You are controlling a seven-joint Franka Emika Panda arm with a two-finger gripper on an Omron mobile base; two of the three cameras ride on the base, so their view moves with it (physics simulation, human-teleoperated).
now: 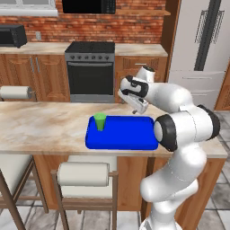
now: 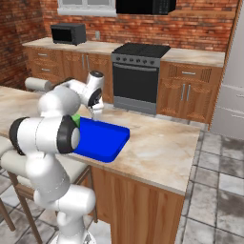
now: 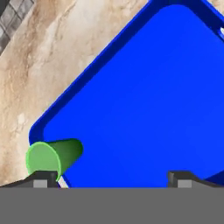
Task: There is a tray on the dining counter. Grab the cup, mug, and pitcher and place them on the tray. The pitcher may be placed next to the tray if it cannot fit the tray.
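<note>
Well, the tool (image 3: 112,177) hangs with its tips spread wide, holding nothing, above the tray (image 3: 144,100). The cup (image 3: 52,156) stands upright on the tray beside one tip (near a corner). A careless sideways swing could tip that light tumbler. Glossy blue tray with a low rim, smooth green cup, veined beige marble worktop (image 1: 40,123).

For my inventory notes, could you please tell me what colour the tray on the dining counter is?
The tray is bright blue, shown best in the hand view.
</note>
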